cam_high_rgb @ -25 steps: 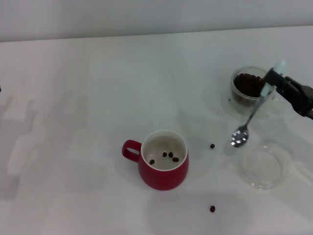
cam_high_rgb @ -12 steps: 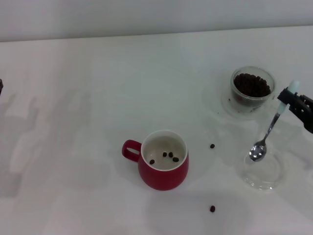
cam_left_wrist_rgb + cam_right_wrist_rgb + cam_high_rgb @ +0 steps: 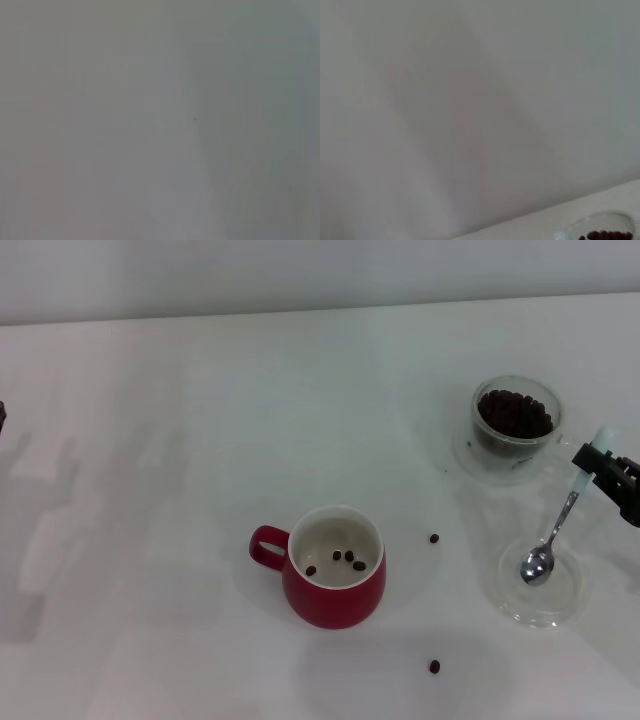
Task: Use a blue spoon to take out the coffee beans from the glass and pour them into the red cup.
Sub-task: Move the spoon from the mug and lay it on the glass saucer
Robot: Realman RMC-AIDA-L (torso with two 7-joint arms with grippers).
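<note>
White worktop everywhere, with a plain pale wall behind it, so nothing cluttered the scene. Closest to the robot, one stray bean lay on the bare surface, and just beyond it sat the red cup with four beans in its white bottom. Another loose bean rested a bit to its right. Over on the right side, the flat glass dish had the blue spoon hanging into it, metal bowl down and looking empty. The right tool was clamped on the pale handle end at the frame edge. Farther back stood the glass on its saucer, the coffee beans heaped inside and also peeking into the right wrist view. The left tool wasn't visible anywhere; its wrist camera showed only blank grey.

My worry: the spoon hung steeply from its very tip, so any scoop could tip out mid-carry and scatter more beans between glass and cup.
</note>
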